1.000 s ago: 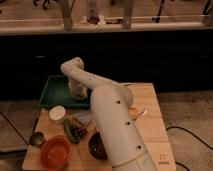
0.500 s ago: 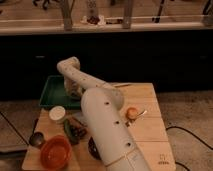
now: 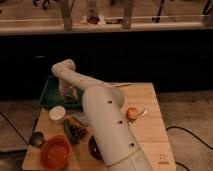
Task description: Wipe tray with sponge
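The green tray lies at the back left of the wooden table. My white arm rises from the bottom of the view, bends at an elbow above the tray, and drops down into it. The gripper hangs low over the tray's right half, close to its floor. I cannot make out the sponge as a separate thing. It is hidden at or under the gripper.
A white cup stands just in front of the tray. An orange bowl, a small metal bowl and a dark bowl sit near the front edge. An orange fruit lies to the right. A dark counter runs behind the table.
The arm's elbow and the gripper have shifted a little to the left over the tray. Nothing else on the table has moved.
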You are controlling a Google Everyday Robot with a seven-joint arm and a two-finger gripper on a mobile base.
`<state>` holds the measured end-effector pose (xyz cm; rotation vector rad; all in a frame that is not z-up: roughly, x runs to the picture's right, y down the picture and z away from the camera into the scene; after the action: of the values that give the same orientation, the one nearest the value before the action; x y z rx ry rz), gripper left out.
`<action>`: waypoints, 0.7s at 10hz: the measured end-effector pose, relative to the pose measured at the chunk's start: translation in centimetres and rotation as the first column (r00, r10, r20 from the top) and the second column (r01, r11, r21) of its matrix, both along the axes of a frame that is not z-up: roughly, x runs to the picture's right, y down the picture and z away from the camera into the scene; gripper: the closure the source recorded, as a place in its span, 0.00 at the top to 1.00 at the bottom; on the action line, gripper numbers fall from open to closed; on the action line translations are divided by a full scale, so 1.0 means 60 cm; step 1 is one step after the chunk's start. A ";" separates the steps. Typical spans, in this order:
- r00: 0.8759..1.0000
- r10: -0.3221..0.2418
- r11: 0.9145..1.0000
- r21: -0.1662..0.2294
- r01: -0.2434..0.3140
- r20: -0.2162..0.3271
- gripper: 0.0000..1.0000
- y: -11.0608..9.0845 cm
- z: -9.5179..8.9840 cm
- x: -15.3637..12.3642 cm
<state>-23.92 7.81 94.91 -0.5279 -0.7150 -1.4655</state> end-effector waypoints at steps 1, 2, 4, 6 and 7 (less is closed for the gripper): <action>1.000 -0.006 1.000 0.003 0.006 -0.003 0.00 0.002 -0.008 0.011; 1.000 -0.009 1.000 0.004 0.009 -0.007 0.00 0.005 -0.019 0.027; 1.000 0.001 1.000 0.012 0.000 -0.026 0.00 0.005 -0.030 0.052; 0.998 0.016 0.999 0.032 -0.014 -0.059 0.00 -0.005 -0.025 0.085; 0.998 0.022 0.999 0.039 -0.020 -0.065 0.00 -0.011 -0.023 0.084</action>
<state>-18.90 7.17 93.51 -0.5349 -0.6386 -1.4331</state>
